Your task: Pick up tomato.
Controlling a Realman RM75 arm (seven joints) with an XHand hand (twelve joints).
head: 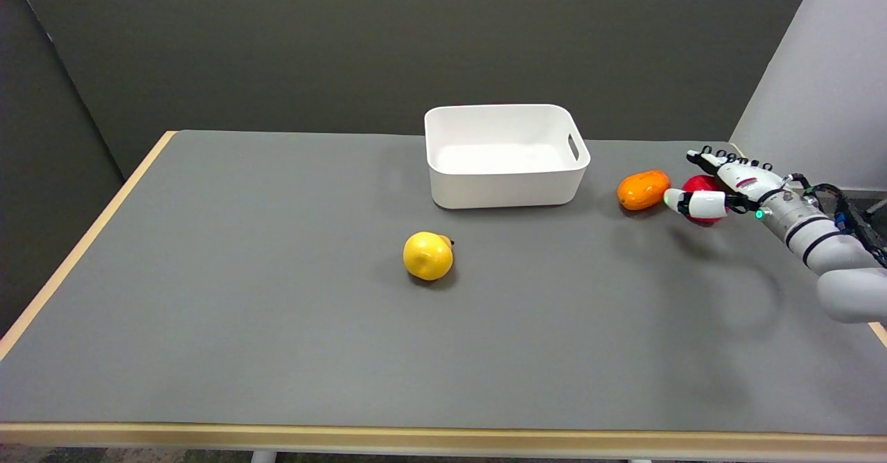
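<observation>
The red tomato [703,186] sits on the grey table [277,324] at the far right, just right of an orange fruit [643,189]. My right hand [717,184] reaches in from the right and brackets the tomato. The thumb [695,203] lies across the tomato's near side and the other fingers [721,161] stretch out straight over its far side. The fingers are spread and not curled around the tomato, which seems to rest on the table. Part of the tomato is hidden behind the hand.
A white bin [504,154] stands at the back centre, left of the orange fruit. A yellow fruit [428,256] lies mid-table. The table's right edge runs close beneath my forearm [824,241].
</observation>
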